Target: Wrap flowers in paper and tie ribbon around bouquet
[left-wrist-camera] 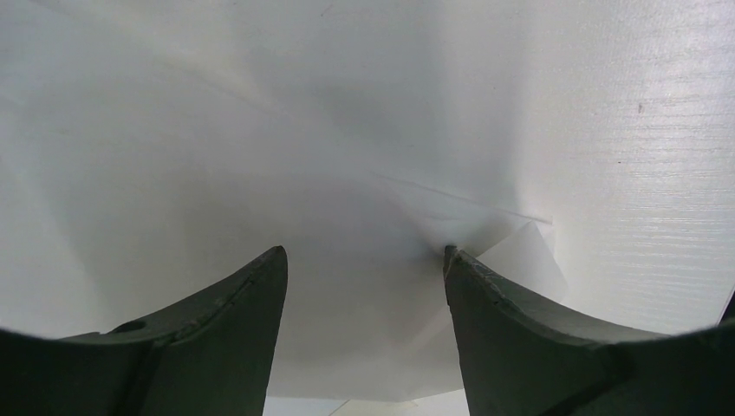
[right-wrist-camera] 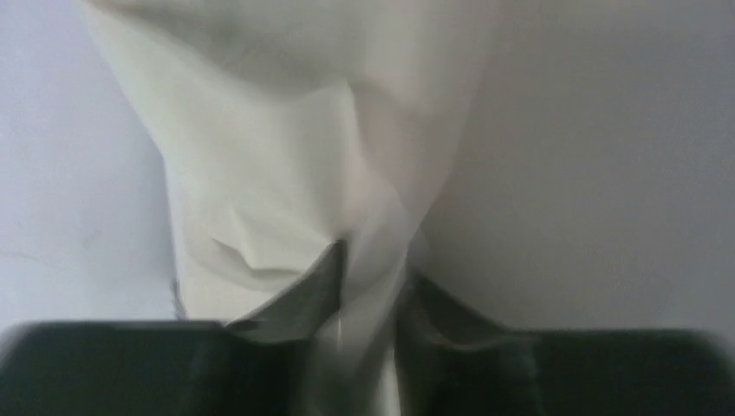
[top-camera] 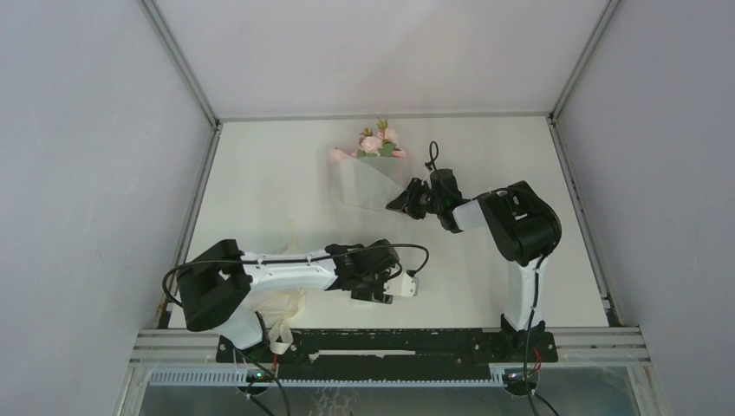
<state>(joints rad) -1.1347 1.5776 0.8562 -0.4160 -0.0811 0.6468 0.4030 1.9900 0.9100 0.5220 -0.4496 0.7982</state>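
**Beside the arm bases a free hand, at the far side a pinched cone**

Closest to the arm bases, under the left arm, the ribbon (top-camera: pixel 290 314) lies on the table (top-camera: pixel 260 173). It is a loose cream band, as far as I can judge. It seems to be left there because the wrapping is not finished.

A little further out, the left gripper (left-wrist-camera: pixel 364 256) points down at a pale sheet surface. Its fingers stand well apart and nothing is between them. One fingertip only touches a small folded corner (left-wrist-camera: pixel 529 251). From the overhead view I cannot tell if this corner belongs to the same sheet as the cone. I think this hand is placed low so that it is ready to press or catch the sheet, not to carry it.

Beyond it, the right gripper (top-camera: pixel 407 201) has its fingers closed on the right side of the paper (top-camera: pixel 368 186). In the wrist view, which is blurred, a creased strip of it passes between them. The grip is probably at the side so that one pinch can prevent the cone from unrolling.

Farthest away, the flowers (top-camera: pixel 380 143) look out of the wide mouth of the cone, near the far edge of the table. Pink heads and green leaves show. In my judgement the wrap is nearly formed and the tie is not yet done.
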